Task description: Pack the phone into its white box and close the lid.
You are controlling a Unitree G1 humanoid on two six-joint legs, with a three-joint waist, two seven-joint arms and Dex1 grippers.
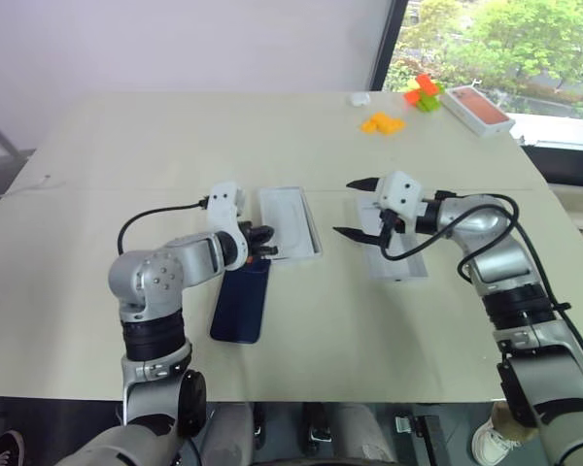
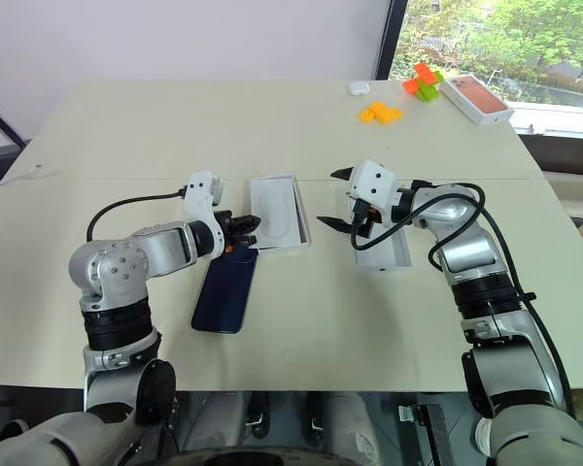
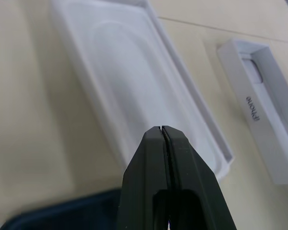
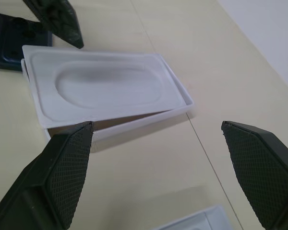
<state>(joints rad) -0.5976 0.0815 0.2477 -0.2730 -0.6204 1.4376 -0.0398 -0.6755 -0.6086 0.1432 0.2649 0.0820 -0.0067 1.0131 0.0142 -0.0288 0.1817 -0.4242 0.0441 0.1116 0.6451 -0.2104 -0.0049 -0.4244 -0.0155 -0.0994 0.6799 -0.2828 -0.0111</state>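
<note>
With the left hand point(image 1: 264, 236) pressed together empty and the right hand point(image 1: 355, 207) spread, the phone point(image 1: 241, 302) is lying flat on the counter point(image 1: 97, 175), risking a slipped pickup beside the white box point(image 1: 290, 223).

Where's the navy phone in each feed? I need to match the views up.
Left eye view: phone flat on the table, left of centre, nearer the robot than the white box.
Right eye view: phone in the same spot.
Left wrist view: phone, a dark blue edge beside the shut fingers.
Right wrist view: phone, a dark corner beyond the box.
Shared landmark: the white box's oval recess.
</note>
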